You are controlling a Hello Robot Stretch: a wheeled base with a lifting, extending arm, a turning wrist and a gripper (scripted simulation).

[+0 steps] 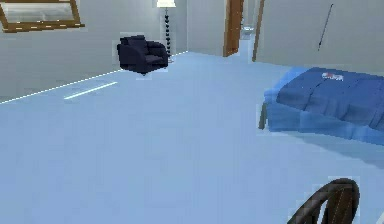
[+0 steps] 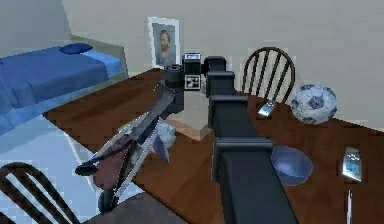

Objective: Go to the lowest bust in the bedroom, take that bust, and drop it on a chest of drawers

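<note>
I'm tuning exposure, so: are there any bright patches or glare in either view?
Forward view: a pale bright streak crosses the floor left of the armchair; elsewhere the light is even. Arm side view: the wooden table looks evenly lit, with no strong glare.

Arm side view. We see a small pale grey-white lump [image 2: 167, 135], possibly the bust, resting on the brown table [image 2: 110, 105] just left of the dark arm [image 2: 235, 130] and partly behind our own slanted gripper. We cannot resolve its pose.
</note>
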